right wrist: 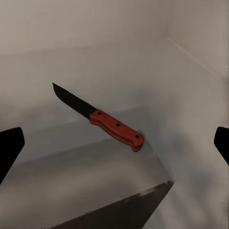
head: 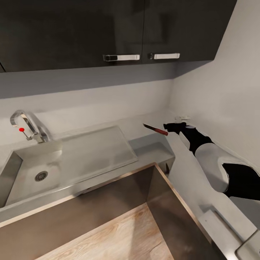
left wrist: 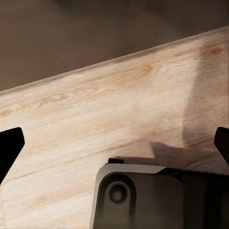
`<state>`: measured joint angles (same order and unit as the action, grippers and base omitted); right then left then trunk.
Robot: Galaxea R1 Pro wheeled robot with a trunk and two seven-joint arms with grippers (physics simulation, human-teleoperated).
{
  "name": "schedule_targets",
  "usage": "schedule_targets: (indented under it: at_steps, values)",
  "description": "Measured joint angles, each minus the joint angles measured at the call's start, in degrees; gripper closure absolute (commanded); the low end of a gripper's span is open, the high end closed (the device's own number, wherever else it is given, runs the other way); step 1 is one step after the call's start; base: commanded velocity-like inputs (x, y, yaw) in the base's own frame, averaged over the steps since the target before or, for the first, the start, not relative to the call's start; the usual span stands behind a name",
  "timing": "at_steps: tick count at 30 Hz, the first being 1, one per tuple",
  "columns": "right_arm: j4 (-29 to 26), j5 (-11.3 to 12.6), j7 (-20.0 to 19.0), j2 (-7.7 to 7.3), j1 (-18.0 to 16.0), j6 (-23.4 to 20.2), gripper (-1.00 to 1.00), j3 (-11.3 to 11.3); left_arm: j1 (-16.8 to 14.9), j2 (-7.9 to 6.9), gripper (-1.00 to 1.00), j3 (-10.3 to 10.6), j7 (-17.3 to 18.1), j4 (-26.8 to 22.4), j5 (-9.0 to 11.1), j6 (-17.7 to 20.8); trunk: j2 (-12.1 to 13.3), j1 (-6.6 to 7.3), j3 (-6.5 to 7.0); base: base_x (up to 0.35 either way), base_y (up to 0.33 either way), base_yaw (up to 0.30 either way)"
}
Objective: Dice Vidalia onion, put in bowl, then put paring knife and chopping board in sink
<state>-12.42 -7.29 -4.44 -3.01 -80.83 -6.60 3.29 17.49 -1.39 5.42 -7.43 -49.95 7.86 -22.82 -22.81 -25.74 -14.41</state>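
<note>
The sink [head: 21,180] sits at the left of the head view, its grey steel basin showing a bare floor and a round dark drain [head: 41,176], with the flat drainboard [head: 97,151] running off to the right of it and the chrome tap [head: 27,124] with its red knob [head: 21,129] standing at the back edge. Right of centre, the paring knife [head: 155,129] [right wrist: 102,119], red-handled with a dark blade, is above the pale countertop [head: 151,148] near the corner of the walls, handle end towards the right gripper [head: 173,126] [right wrist: 114,145] and just beside it. In the right wrist view the two fingertips [right wrist: 10,143] stand spread wide at the frame's edges, well clear of the knife, so the gripper is released; whether the knife lies on the surface or is in the air, I cannot tell. The left gripper [left wrist: 114,143] is likewise spread wide over the pale wood floor [left wrist: 95,119], with open room around it. Dark wall cupboards [head: 108,32] with pale bar handles [head: 121,57] span the top of the head view
</note>
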Motion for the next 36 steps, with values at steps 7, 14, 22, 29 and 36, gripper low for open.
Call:
schedule_targets:
  at_steps: [7, 14, 22, 29, 36]
  values:
    - [0.3, 0.0, -0.4, -0.08, 0.0, 0.2, -1.00, 0.0, 0.0, 0.00, -1.00, 0.0, 0.0, 0.1, 0.0, 0.0, 0.0, -0.01, -0.31, 0.026, 0.000, 0.005]
    - [1.1, -0.1, -3.7, -0.81, 0.0, 0.1, -1.00, 0.0, 0.0, 0.06, -1.00, 0.0, 0.0, 0.4, 0.0, 0.0, 0.0, -0.01, -0.56, 0.002, 0.000, 0.037]
    - [1.4, -0.1, -4.3, -1.02, 0.0, 0.1, -1.00, 0.0, 0.0, 0.09, -1.00, 0.0, 0.0, 0.5, 0.0, 0.1, 0.0, -0.01, -0.59, 0.000, 0.000, 0.207]
    - [1.5, -0.1, -4.3, -1.03, 0.0, 0.1, -1.00, 0.0, 0.0, 0.08, -1.00, 0.0, 0.0, 0.5, 0.0, 0.1, 0.0, 0.00, -0.59, 0.068, -0.041, 0.192]
    - [1.5, -0.1, -4.3, -1.04, 0.0, 0.1, -1.00, 0.0, 0.0, 0.08, -1.00, -0.1, 0.0, 0.7, 0.0, 0.1, 0.0, -0.01, -0.58, 0.037, -0.011, 0.016]
